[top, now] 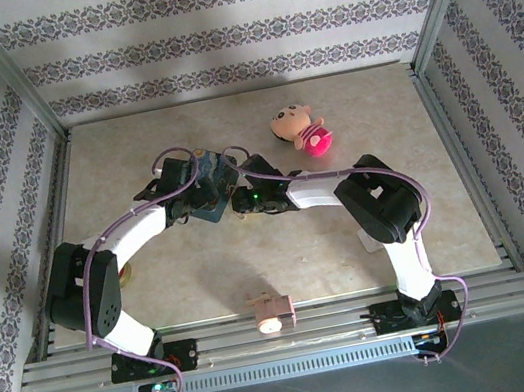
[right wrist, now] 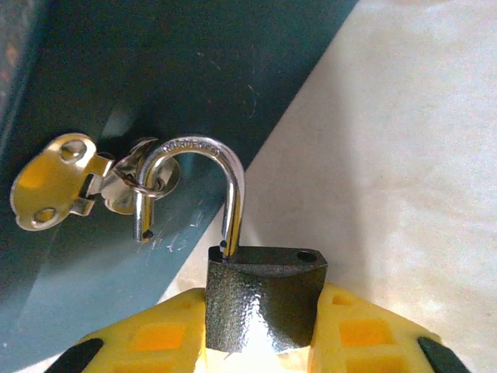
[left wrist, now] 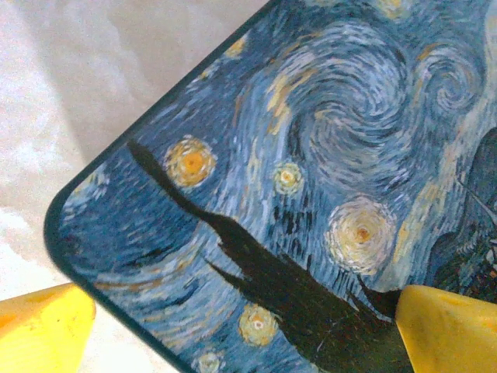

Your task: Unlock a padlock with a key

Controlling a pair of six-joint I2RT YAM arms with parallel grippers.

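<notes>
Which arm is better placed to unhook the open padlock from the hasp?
Right. The right gripper holds the padlock, shackle hooked through the hasp; the left gripper sits open over the tin lid.

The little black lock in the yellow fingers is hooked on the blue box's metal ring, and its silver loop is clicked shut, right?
Not shut. The right wrist view shows the padlock with its shackle open, the short end hanging free of the hole in the body. The rest is right: the right gripper holds the padlock, hooked through the blue tin's metal ring.
</notes>
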